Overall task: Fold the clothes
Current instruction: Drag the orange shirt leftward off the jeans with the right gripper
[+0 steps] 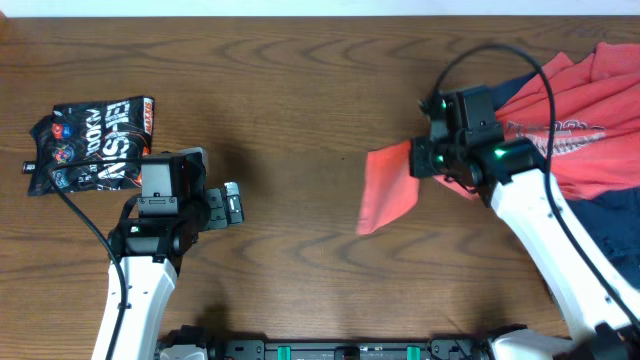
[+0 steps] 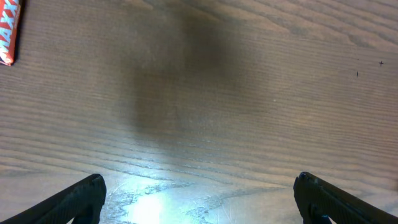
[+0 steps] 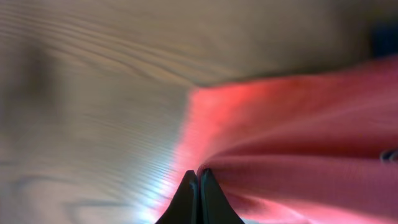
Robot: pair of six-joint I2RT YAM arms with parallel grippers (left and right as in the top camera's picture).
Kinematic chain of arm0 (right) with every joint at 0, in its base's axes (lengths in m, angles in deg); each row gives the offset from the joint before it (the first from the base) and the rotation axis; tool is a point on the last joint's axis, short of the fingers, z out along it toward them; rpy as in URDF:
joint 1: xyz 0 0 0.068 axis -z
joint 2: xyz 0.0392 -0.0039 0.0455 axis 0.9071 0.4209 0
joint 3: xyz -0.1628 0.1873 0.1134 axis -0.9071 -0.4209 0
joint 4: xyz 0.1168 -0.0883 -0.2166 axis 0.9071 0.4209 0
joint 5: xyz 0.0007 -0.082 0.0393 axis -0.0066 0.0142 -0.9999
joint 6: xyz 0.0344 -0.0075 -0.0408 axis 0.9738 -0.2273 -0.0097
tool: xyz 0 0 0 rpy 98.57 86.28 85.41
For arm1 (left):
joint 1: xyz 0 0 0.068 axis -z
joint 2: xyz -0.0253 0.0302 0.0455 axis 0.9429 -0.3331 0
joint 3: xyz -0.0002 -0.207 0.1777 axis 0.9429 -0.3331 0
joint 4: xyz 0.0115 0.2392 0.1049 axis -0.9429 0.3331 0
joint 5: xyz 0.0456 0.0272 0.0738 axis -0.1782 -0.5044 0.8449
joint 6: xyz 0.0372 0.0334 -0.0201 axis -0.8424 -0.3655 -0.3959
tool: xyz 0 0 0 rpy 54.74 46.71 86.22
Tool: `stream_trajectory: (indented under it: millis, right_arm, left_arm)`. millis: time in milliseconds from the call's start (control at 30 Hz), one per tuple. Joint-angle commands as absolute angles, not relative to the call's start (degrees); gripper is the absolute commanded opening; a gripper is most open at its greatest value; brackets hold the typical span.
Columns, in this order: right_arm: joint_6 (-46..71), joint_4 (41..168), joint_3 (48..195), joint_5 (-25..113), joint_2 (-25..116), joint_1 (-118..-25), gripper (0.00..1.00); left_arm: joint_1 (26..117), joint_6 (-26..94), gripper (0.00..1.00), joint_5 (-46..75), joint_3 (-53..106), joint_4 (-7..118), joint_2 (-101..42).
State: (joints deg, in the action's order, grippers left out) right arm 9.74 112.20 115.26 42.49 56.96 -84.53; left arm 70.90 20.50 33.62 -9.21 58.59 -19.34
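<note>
The clothes are an orange-red T-shirt (image 1: 590, 130) with a white print, lying rumpled at the table's right edge. One flap of it (image 1: 385, 195) hangs in the air over the bare wood. My right gripper (image 1: 418, 160) sits at the root of that flap. In the right wrist view its jaws (image 3: 198, 171) are pressed together at the edge of the orange-red cloth (image 3: 298, 137), and creases run out from the tips. My left gripper (image 1: 232, 205) is far to the left, over bare wood, open and empty (image 2: 199, 186).
A glossy black snack bag (image 1: 95, 140) lies at the far left behind the left arm; its red-and-white corner (image 2: 6, 31) shows in the left wrist view. Navy cloth (image 1: 610, 225) lies at the right edge beside the shirt. The right arm's cable (image 1: 545, 70) arcs over the shirt.
</note>
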Motion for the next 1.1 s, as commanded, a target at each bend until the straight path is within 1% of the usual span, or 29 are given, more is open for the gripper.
stream_trajectory:
  millis: [0,200,300,333,400,467,500,533,567,700,767,900,1000,1067]
  right_arm:
    - [9.04,110.45,116.05,36.70,57.16,-90.03,0.01]
    - [12.34,97.60,116.05,36.29,60.66,-100.99,0.01]
    - [13.35,93.93,116.05,36.57,63.61,-105.27,0.02]
    - [13.54,93.67,116.05,37.09,64.42,-106.03,0.04]
    - [14.29,94.08,116.05,40.50,66.30,-107.17,0.15]
    - [16.32,95.70,116.05,47.26,67.13,-106.78,0.28]
    - [17.24,96.55,116.07,50.32,67.11,-106.19,0.36]
    - [18.50,97.54,116.11,53.29,66.65,-105.20,0.50]
    - [19.53,98.52,116.11,55.32,65.93,-103.89,0.58]
    - [20.25,103.24,116.11,56.46,61.86,-96.68,0.59]
    - [20.21,107.11,116.11,56.48,59.83,-92.20,0.59]
    - [20.17,116.36,116.11,56.48,57.40,-82.82,0.62]
    - [20.12,122.87,116.07,56.50,57.27,-76.00,0.71]
    - [20.12,125.60,116.07,56.50,57.29,-72.42,0.74]
  left_arm:
    - [70.62,20.79,0.98,33.69,-8.03,58.59,-19.39]
    - [70.62,20.81,0.98,33.69,-8.03,58.33,-19.39]
    - [70.62,20.81,0.98,33.69,-8.03,58.31,-19.39]
    - [70.62,20.81,0.98,33.69,-8.03,58.28,-19.39]
    - [70.62,20.81,0.98,33.67,-8.03,58.00,-19.39]
    - [70.62,22.32,0.98,33.64,-8.03,57.72,-19.39]
    - [70.62,23.87,0.98,33.47,-8.03,57.74,-19.39]
    - [70.62,24.90,0.98,32.09,-8.03,57.69,-19.39]
    - [70.62,24.92,0.98,30.12,-8.03,57.59,-19.41]
    - [70.62,25.25,0.98,18.32,-8.03,56.30,-19.43]
    - [70.62,27.39,0.98,15.31,-8.03,55.81,-19.45]
    - [71.67,33.07,0.98,14.17,-8.86,53.98,-19.54]
    - [74.57,37.83,0.98,14.26,-10.15,51.79,-20.94]
    - [77.18,41.03,0.98,14.43,-10.74,50.63,-22.95]
